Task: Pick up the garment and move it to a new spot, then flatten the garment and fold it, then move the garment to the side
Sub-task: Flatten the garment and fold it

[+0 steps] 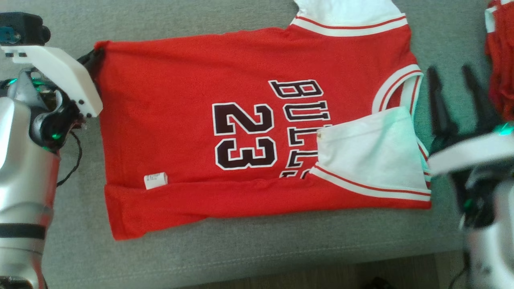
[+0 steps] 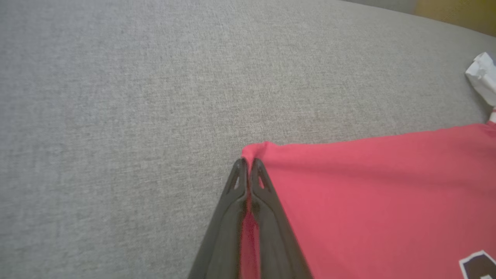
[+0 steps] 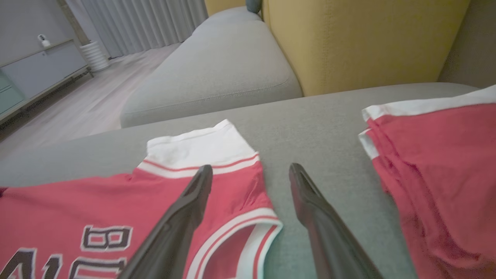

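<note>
The garment (image 1: 180,132) is a red jersey with white sleeves and "23" on it, lying spread on the grey sofa seat (image 1: 249,249), its near long edge folded up. My left gripper (image 1: 93,60) is at its far left corner. In the left wrist view the left gripper (image 2: 248,162) is shut, with the red corner of the garment (image 2: 368,193) pinched between the fingers. My right gripper (image 1: 449,71) stands open just right of the neckline. In the right wrist view the right gripper (image 3: 251,169) has nothing between its fingers, its left finger over the garment (image 3: 77,201).
Another red and white garment pile (image 1: 500,60) lies at the far right, close to my right gripper, and the same pile (image 3: 438,174) is in the right wrist view. A yellow back cushion (image 3: 348,38) rises behind the seat. The seat's front edge runs along the bottom of the head view.
</note>
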You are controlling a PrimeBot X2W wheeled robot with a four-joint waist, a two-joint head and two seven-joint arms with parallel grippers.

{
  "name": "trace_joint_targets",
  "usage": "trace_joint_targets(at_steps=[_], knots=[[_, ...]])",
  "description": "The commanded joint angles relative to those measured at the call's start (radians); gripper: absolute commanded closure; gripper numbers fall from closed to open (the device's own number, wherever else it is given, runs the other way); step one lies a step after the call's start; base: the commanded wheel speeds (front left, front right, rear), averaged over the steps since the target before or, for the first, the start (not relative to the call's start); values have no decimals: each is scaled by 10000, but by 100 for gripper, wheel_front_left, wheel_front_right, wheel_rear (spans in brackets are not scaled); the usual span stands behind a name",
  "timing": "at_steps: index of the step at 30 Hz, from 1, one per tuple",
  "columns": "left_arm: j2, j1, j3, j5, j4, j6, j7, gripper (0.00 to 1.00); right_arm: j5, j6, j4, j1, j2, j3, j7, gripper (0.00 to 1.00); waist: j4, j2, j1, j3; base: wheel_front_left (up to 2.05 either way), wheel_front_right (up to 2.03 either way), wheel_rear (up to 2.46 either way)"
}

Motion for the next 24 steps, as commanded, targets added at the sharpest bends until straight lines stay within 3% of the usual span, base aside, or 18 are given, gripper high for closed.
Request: trace_joint_targets(at_steps=[1, 14, 24], knots=[[428, -365, 278, 11, -277, -53, -101, 100, 150, 39, -188, -508, -236, 101, 103, 0, 62, 0, 0, 34, 0, 0, 0], [-444, -1615, -489, -257, -497, -59, -52, 100, 1060, 39, 3175, -5309, -2036, 592, 2538, 0, 1369, 0, 0, 1220, 0, 0, 0], [-793, -2390, -1342, -594, -117, -60, -399, 100, 754, 39, 5972, -8065, -2519, 1716, 4078, 0, 1950, 0, 0, 1658, 0, 0, 0]])
